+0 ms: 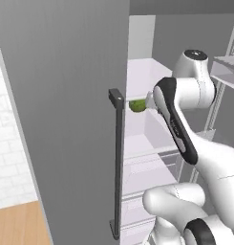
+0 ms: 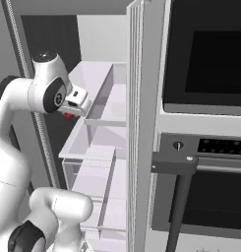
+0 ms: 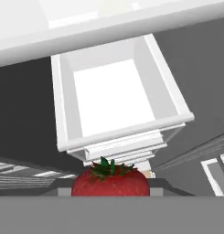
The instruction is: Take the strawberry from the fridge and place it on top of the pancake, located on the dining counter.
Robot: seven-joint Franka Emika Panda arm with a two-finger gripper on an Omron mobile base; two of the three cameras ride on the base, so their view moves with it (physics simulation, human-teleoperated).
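Observation:
My gripper (image 3: 111, 186) is shut on the strawberry (image 3: 110, 181), red with a green leafy cap, which sits low in the hand view. In the right base view the strawberry (image 2: 69, 116) shows as a red spot under my hand, with the gripper (image 2: 69, 113) inside the open fridge (image 2: 100, 78), above its white shelves. The fridge's open grey door (image 1: 66, 119) carries a long dark bar handle (image 1: 118, 162). Beyond the fruit the hand view looks into a white open bin (image 3: 118, 98). The pancake and the dining counter are out of view.
A green round fruit (image 1: 136, 105) lies on a fridge shelf just left of my forearm. The open door's edge (image 2: 141, 123) with its bins stands at my right. Beyond it is a dark wall oven (image 2: 205, 69) with a bar handle (image 2: 177, 197).

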